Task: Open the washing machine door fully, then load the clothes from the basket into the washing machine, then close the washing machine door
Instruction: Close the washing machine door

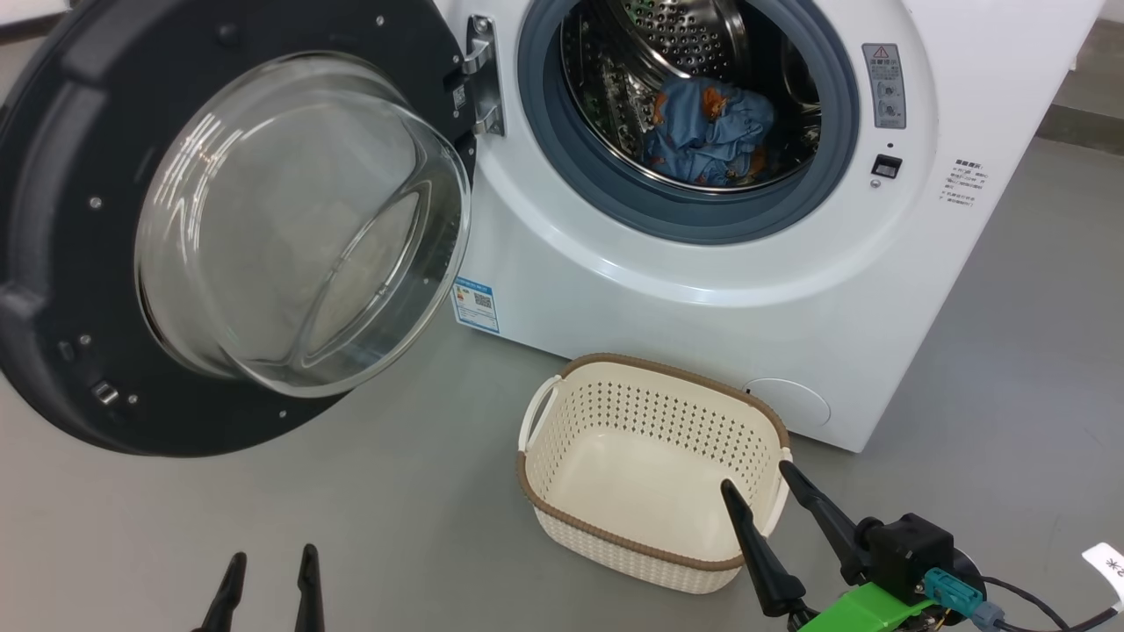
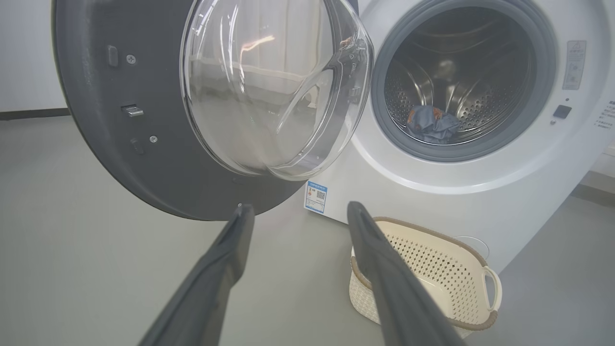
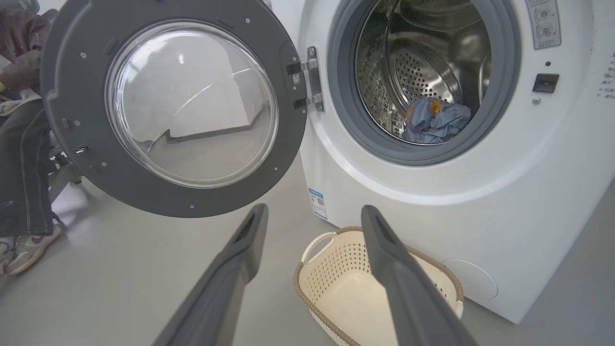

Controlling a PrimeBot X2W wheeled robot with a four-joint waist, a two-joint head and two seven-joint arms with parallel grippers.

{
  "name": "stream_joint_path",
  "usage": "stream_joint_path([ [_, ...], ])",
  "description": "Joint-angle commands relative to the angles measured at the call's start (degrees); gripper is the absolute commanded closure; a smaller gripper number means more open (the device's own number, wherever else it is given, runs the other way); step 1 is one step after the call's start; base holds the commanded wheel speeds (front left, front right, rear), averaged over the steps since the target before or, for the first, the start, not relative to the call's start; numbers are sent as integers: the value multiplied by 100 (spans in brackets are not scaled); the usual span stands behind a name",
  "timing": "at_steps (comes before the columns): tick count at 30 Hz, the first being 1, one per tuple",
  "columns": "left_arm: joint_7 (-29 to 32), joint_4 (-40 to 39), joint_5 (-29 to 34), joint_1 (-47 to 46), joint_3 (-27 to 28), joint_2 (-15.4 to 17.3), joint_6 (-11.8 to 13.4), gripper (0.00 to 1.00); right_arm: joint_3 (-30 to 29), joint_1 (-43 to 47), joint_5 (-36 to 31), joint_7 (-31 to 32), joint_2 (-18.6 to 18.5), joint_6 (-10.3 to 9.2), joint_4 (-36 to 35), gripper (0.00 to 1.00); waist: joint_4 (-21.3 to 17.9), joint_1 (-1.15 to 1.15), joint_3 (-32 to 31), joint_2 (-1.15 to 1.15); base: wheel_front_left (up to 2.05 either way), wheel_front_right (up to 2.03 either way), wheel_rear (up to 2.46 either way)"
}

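Observation:
The white washing machine (image 1: 702,290) stands with its round black-rimmed door (image 1: 79,263) swung wide to the left, glass bowl bulging outward. Blue clothes (image 1: 707,132) with orange prints lie inside the steel drum, also seen as clothes (image 2: 432,126) and clothes (image 3: 435,120) in the wrist views. The cream basket (image 1: 654,535) with a brown rim sits on the floor in front of the machine, nothing inside it. My right gripper (image 1: 753,476) is open over the basket's near right corner. My left gripper (image 1: 270,556) is open at the lower left, away from the door.
Grey floor surrounds the machine. A person's leg and shoe (image 3: 29,240) show at the left, behind the open door (image 3: 173,110). A blue label sticker (image 1: 475,305) is on the machine's lower front. The basket (image 2: 432,269) lies right of my left fingers.

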Motion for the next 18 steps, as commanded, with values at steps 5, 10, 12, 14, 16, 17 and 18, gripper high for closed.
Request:
stream_joint_path([
  [5, -60, -175, -202, -197, 197, 38, 3, 100, 122, -104, -2, -17, -6, 9, -165, 0, -2, 0, 23, 0, 0, 0, 0],
  [10, -78, -231, -299, -271, 289, 53, -14, 100, 82, -94, -81, 27, -6, 9, -256, 0, 19, 0, 166, 0, 0, 0, 0],
  [12, -89, -273, -330, -324, 386, 86, -5, 100, 67, -82, -134, 75, -6, 9, -314, 0, 31, 0, 261, 0, 0, 0, 0],
  [14, -101, -355, -384, -375, 556, 133, 26, 100, 73, -84, -195, 143, -6, 9, -392, 0, 2, 0, 391, 0, 0, 0, 0],
  [16, -112, -481, -530, -472, 880, 205, 67, 100, 68, -100, -282, 236, -6, 9, -481, 0, -36, 0, 559, 0, 0, 0, 0],
  [17, -116, -541, -628, -541, 1068, 259, 66, 100, 63, -114, -331, 286, -6, 9, -529, 0, -54, 0, 651, 0, 0, 0, 0],
  [18, -119, -598, -720, -614, 1261, 331, 57, 100, 61, -128, -381, 338, -6, 9, -578, 0, -74, 0, 744, 0, 0, 0, 0],
])
